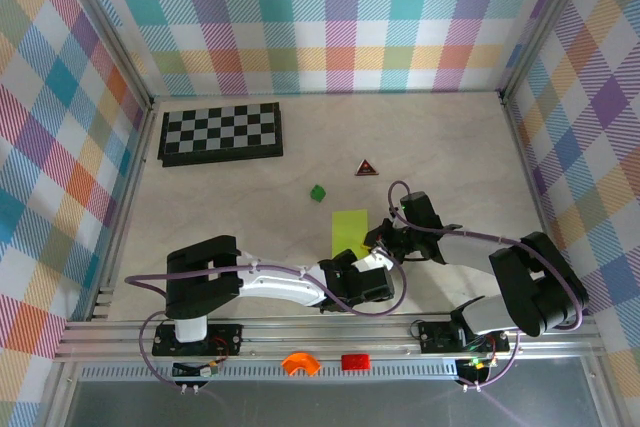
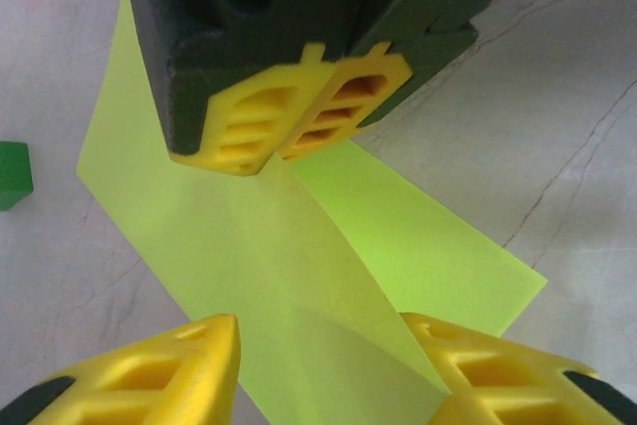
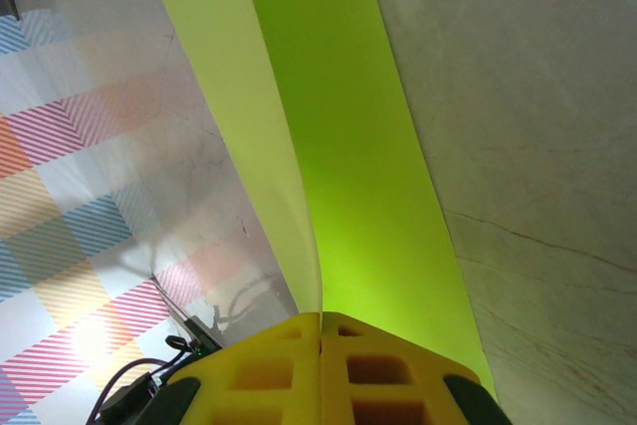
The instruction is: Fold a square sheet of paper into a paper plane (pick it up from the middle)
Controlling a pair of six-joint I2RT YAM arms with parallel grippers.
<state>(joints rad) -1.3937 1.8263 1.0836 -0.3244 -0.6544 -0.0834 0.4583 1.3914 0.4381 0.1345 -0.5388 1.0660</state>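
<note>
Paper sheet [image 3: 368, 146], lime-green and creased, is pinched by right pincer [image 3: 320, 333]; left pincer [image 2: 317, 327] gapes.

No text, brand or number is readable; the mark on the dark triangular piece [image 1: 367, 168] beyond the right gripper [image 1: 374, 239] is too small.

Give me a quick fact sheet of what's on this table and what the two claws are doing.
Paper: lime-green paper sheet, creased down its middle
Right claw: shut, pinching the raised crease
Left claw: open, straddling the paper
Other items: black-and-white chessboard, dark red triangular piece, small green block
</note>
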